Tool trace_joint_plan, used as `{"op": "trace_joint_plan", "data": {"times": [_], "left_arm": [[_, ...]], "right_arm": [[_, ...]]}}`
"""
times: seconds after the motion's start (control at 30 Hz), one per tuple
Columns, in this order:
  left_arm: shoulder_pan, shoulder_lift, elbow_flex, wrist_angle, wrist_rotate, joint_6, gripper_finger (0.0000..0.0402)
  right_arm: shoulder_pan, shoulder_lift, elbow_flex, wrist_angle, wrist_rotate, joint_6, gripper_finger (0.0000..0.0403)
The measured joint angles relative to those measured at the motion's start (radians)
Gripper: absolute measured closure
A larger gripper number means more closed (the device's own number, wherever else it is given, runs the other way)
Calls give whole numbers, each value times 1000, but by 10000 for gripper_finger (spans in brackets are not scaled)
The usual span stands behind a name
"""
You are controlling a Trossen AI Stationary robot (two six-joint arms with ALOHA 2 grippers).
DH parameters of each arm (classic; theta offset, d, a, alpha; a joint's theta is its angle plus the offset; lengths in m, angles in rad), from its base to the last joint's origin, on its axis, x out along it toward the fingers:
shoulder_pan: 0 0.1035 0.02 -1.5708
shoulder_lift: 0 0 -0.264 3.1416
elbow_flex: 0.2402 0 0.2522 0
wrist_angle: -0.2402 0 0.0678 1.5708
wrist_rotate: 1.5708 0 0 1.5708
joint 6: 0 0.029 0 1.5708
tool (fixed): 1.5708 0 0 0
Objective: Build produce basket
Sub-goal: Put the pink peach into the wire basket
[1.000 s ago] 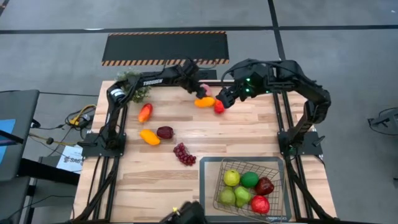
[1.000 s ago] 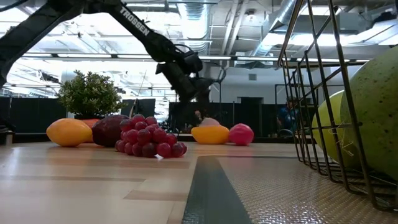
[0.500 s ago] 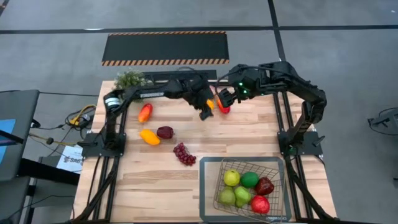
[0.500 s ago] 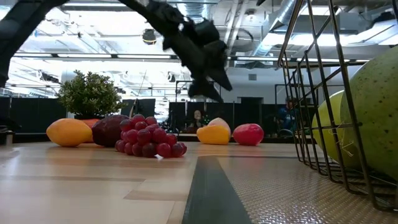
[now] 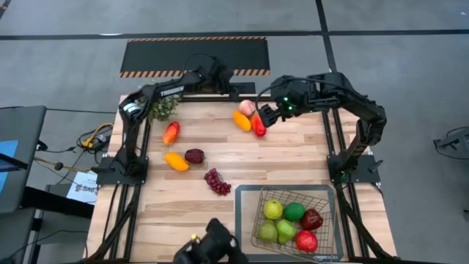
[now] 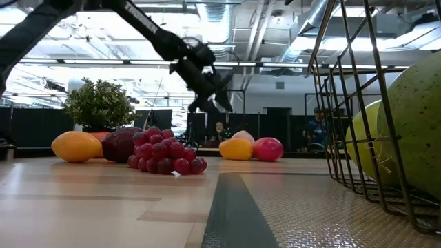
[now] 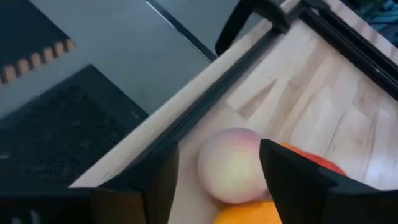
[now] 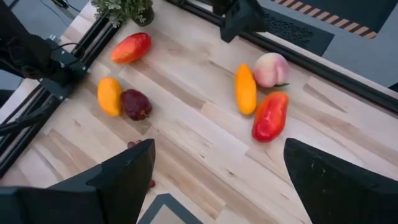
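Far left, at the table's back corner: bushy green potted plant (image 5: 157,105). Next along the light wooden table (image 5: 293,158), loose plastic produce: red-orange pepper (image 5: 171,133), yellow-orange pepper (image 5: 176,161), dark maroon fruit (image 5: 194,155), bunch of purple grapes (image 5: 217,181).

At the back edge, raised above the boards: left gripper (image 5: 225,82), empty, fingers partly apart either side of the pale pink peach (image 7: 231,165) in the left wrist view. Peach, elongated orange pepper (image 5: 242,120) and glossy red pepper (image 5: 259,124) clustered close together just right of it.

Right gripper (image 5: 268,114) hovering over the red pepper, spread wide, holding nothing; its wrist view alone takes in most of the loose pieces at once.

Front right: dark wire-mesh basket (image 5: 248,220) with green and red fruit inside. Low view only: basket wires and a green fruit (image 6: 419,117) looming close.
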Motion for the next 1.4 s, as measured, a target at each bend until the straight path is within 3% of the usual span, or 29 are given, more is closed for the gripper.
{"op": "trace_joint_plan", "data": {"times": [0.17, 0.4, 0.53, 0.7, 0.8, 0.97, 1.13, 1.33, 1.4], "left_arm": [[14, 126, 71, -24, 98, -42, 223], [-25, 218, 189, -69, 117, -25, 264], [-49, 217, 181, -70, 104, -12, 275], [-85, 215, 161, -99, 210, 15, 278], [-112, 208, 165, -169, 143, 42, 278], [-119, 193, 164, -241, 122, 91, 278], [-107, 181, 158, -294, 285, 121, 278], [-172, 192, 152, -422, 387, 186, 278], [-206, 190, 153, -463, 370, 230, 279]], "right_arm": [[0, 0, 0, 0, 0, 16, 31], [34, 0, 0, 0, 0, 45, 31], [54, 0, 0, 0, 1, 67, 31], [78, 0, 0, 0, 4, 78, 31], [88, 0, 0, 0, 5, 91, 31], [115, 0, 0, 0, 5, 97, 31], [132, 0, 0, 1, 5, 97, 31], [149, 0, 0, 2, 5, 105, 31], [158, 0, 0, 2, 5, 109, 31]]}}
